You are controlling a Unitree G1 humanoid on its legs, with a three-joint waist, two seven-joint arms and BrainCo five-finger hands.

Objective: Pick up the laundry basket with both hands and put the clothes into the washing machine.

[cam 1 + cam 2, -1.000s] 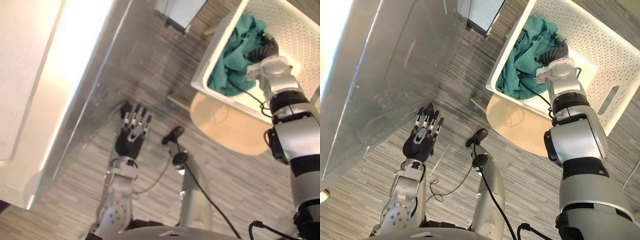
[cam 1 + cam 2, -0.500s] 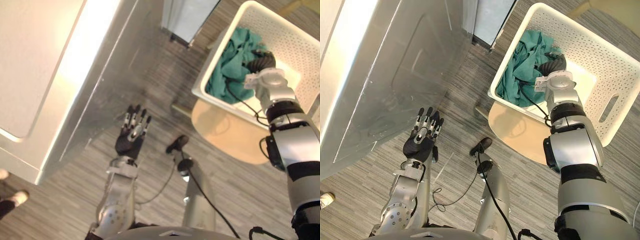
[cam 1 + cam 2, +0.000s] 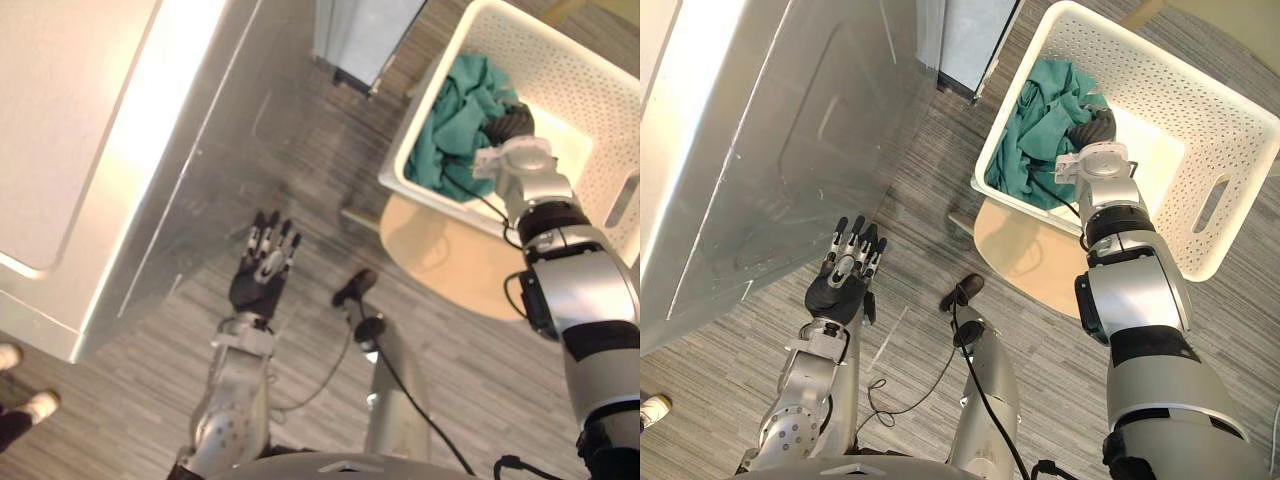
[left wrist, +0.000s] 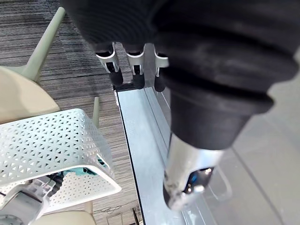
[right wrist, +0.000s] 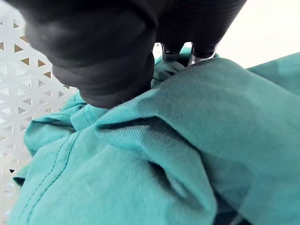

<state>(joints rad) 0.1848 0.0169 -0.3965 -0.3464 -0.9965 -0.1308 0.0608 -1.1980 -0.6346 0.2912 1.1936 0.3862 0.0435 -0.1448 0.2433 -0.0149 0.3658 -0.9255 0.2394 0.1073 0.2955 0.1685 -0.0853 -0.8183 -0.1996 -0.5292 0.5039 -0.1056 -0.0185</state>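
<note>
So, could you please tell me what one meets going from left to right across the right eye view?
Washing machine → left hand → teal clothes → right hand → the laundry basket, at its wall with the handle slot.

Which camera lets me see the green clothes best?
The right eye view: the whole heap of green clothes shows in the white basket, with the right hand on it. The left eye view shows much the same. The right wrist view shows close folds; the left wrist view, a sliver.
</note>
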